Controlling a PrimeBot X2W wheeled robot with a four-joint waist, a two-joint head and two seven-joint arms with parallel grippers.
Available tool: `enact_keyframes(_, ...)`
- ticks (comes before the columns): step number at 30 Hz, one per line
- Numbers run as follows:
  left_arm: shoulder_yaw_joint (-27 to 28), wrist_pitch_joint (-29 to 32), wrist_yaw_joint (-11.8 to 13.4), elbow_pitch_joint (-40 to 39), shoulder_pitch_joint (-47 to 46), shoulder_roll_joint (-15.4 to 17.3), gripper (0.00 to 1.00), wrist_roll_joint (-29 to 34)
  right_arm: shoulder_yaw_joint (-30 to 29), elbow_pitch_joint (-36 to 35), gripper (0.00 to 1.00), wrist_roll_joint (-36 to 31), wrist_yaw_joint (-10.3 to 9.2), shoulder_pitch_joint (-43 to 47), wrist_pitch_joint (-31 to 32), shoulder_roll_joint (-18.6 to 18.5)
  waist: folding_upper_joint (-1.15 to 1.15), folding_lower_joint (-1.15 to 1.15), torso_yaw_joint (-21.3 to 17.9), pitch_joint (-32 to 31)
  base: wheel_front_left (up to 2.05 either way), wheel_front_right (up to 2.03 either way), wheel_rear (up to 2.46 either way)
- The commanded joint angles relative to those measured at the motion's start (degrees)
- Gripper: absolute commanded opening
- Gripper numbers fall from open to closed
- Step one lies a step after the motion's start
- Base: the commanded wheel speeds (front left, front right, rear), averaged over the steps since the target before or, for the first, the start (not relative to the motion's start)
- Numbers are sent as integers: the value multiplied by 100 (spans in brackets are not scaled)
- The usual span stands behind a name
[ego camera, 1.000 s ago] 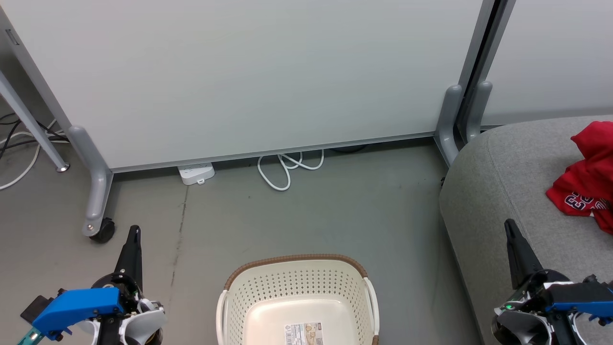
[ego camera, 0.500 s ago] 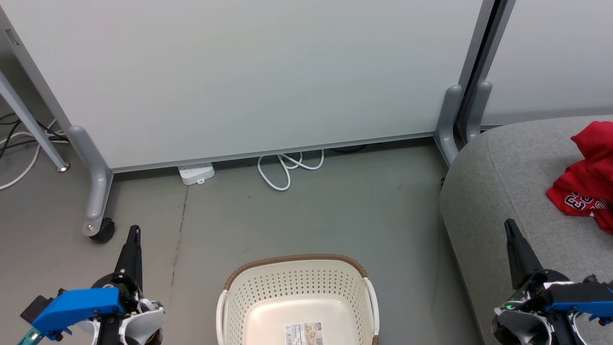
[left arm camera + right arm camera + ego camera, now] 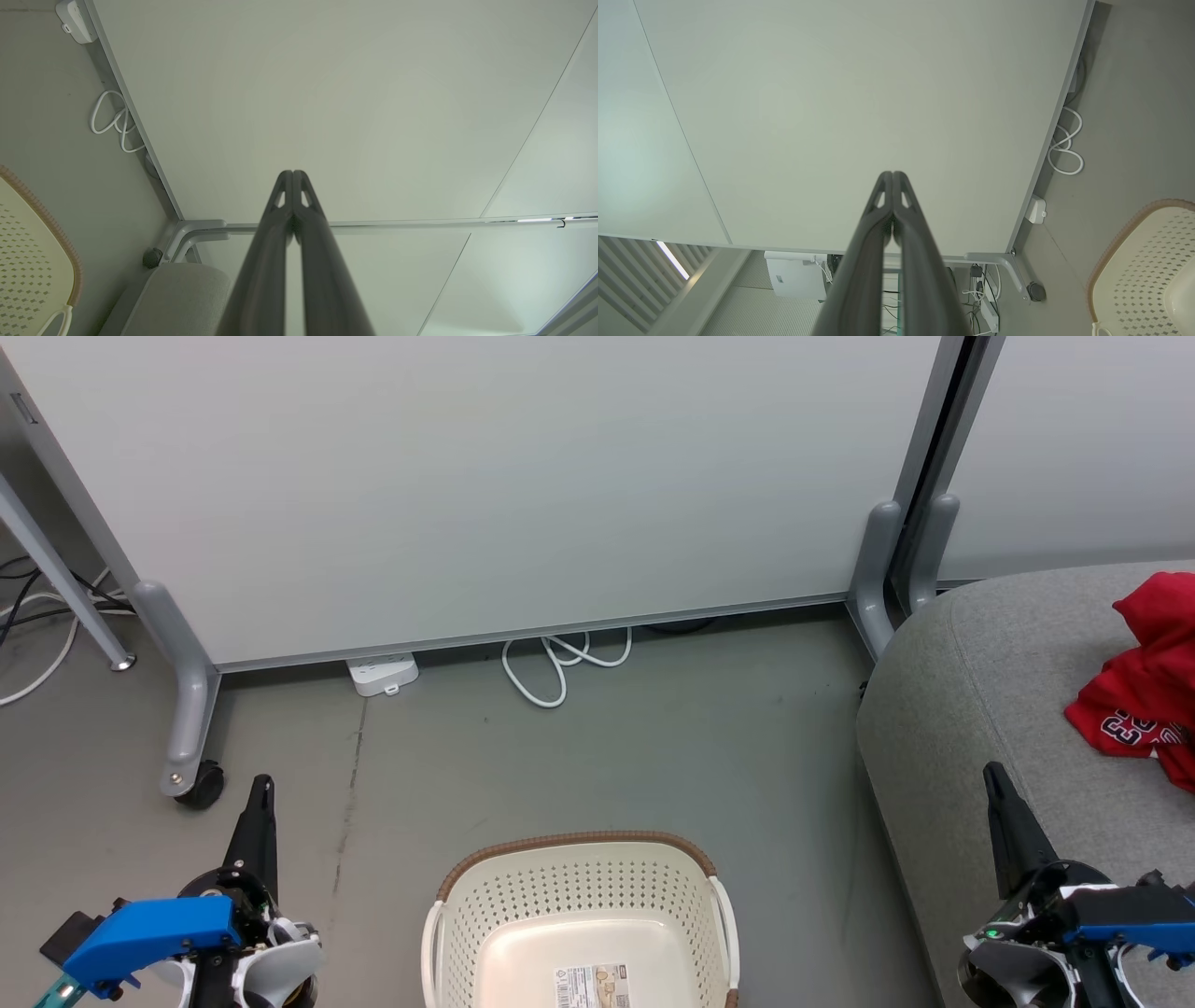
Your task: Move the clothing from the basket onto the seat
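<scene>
Basket (image 3: 574, 887) empty at six o'clock, clothing (image 3: 1144, 695) heaped on the seat (image 3: 980, 709) at three.
Left gripper (image 3: 264, 786) at eight and right gripper (image 3: 992, 773) at four both have jaws pressed together, holding nothing. Judged finished: best to check the basket floor and keep both arms clear of the pile.

Head view: high, facing forward and down; basket (image 3: 579, 887) at bottom edge, seat (image 3: 1008, 663) at right, partition panel (image 3: 485, 485) ahead. Left wrist view looks along the left gripper (image 3: 293, 173) at that panel, floor (image 3: 46, 186) at left (camera rolled). Right wrist view, along the right gripper (image 3: 893, 174), mirrors it. All three share panel, basket rim and cable loop (image 3: 560, 672).
</scene>
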Motion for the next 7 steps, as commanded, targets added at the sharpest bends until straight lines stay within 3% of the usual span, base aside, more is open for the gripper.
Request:
enact_keyframes(1, 11, 18, -52, -22, -54, 7, 0, -14, -7, -13, 0, 16, 2, -68, 13, -30, 0, 0, 0, 0, 0, 0, 0)
enact_keyframes(7, 11, 18, -52, -23, -54, 7, 0, -14, -7, -13, 0, 16, 2, -67, 13, -30, 0, 0, 0, 0, 0, 0, 0)
